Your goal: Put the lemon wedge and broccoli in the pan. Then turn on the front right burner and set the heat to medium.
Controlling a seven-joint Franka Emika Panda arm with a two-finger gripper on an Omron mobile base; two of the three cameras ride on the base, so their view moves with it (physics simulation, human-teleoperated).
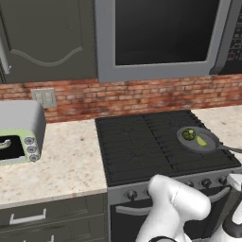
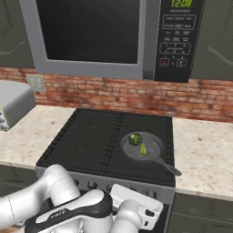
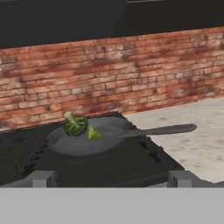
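With the bushy green broccoli floret (image 2: pixel 134 139) and yellow-green lemon wedge (image 2: pixel 143 149) inside the round dark-grey pan (image 2: pixel 152 152) near the black cooktop's (image 2: pixel 86 141) front right corner, the released, empty gripper (image 3: pixel 112 177) risks twisting the wrong knob.

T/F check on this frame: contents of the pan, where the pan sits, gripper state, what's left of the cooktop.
1. The broccoli and the lemon wedge both lie in the pan. True.
2. The pan sits on the counter right of the cooktop. False: it sits on the front right burner, handle pointing right.
3. The gripper holds the lemon wedge. False: it is open and holds nothing.
4. A toaster oven stands on the counter left of the cooktop. True.
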